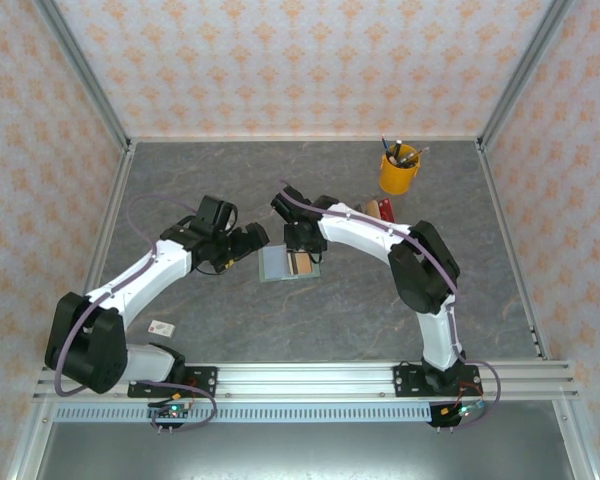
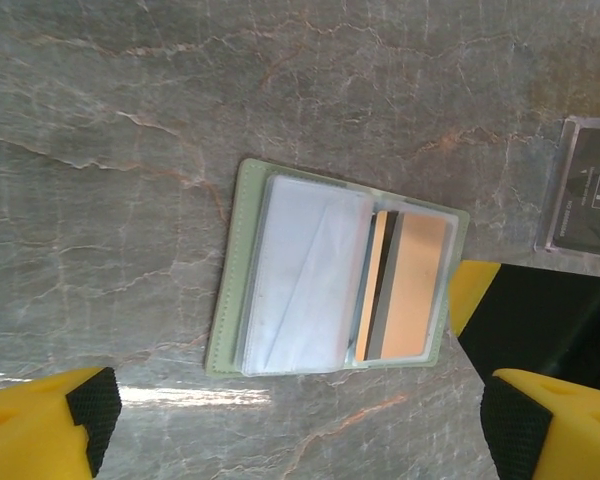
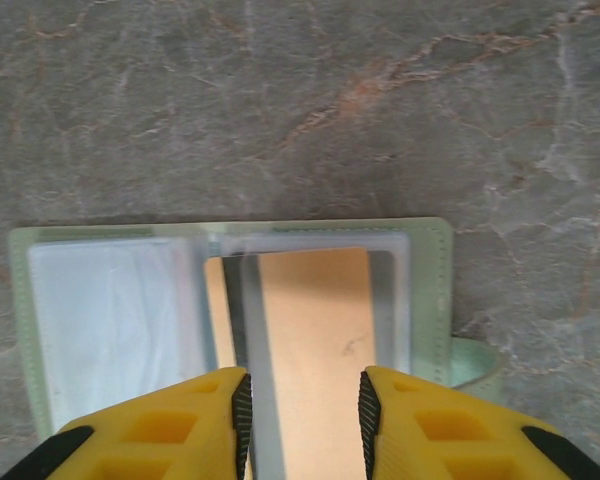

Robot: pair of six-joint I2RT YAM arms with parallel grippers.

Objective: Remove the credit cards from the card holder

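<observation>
Grey marble-patterned bench, enclosed on three sides by walls papered in a pale orange motif. The left arm and right arm reach inward from their bases on the near rail and meet near mid-bench.

Card holder – a pale mint-green bifold wallet lying flat and opened out on the bench, near its centre, between the two claws. The left wrist view shows the stitched green border framing two clear pockets; the right wrist view shows the same border and a small green tab at one edge.

Yellow pen cup stands upright at the far right, well apart from the wallet. Nearer, just beside the right arm, sits a clear rack with red and brown contents. A black card marked "VIP" in a clear sleeve lies beside the wallet.

Credit cards – a tan card with a dark stripe and, tucked under it, a yellow card showing as a thin edge; both sit in one pocket of the holder, the other pocket pale and clear.

Left claw: fingers spread wide, low beside the wallet, pinching nothing. Right claw: fingers narrowly parted directly over the tan card; whether the tips touch it cannot be told.

A small white card with a red mark lies by the left arm
</observation>
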